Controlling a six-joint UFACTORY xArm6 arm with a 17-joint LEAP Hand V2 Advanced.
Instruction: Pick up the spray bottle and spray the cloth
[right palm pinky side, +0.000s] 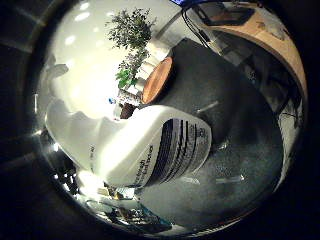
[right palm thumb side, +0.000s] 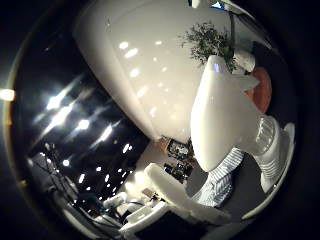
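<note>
The spray bottle (right palm pinky side: 150, 150) fills much of both palm views, so it sits close against the palm. In the little finger side view its white body and striped label lie across the frame, tilted, with a dark tabletop behind it. This suggests the bottle is lifted clear of any surface, though the views do not confirm that.

In the thumb side view the bottle's white neck and trigger head stand large in the frame, with ribbed white parts beside them that appear to belong to the bottle's collar (right palm thumb side: 272, 147). A long white part (right palm thumb side: 185, 197) near the view's edge looks like one of the robot's fingers. Whether the fingers are curled round the bottle or merely lie against it cannot be told from these views.

Task progress, as a judgement: the pick-up step appears done or nearly done. The spraying step remains — a striped cloth is visible in the thumb side view, but no spray is seen.

Hidden or unclear:
- The cloth shows only in part, just beyond the bottle's head.
- The nozzle direction is hard to make out.
- Contact at the trigger is not visible.

Background items — a potted plant (right palm pinky side: 131, 35) and a round wooden board (right palm pinky side: 156, 80) — stand well apart from the bottle.
</note>
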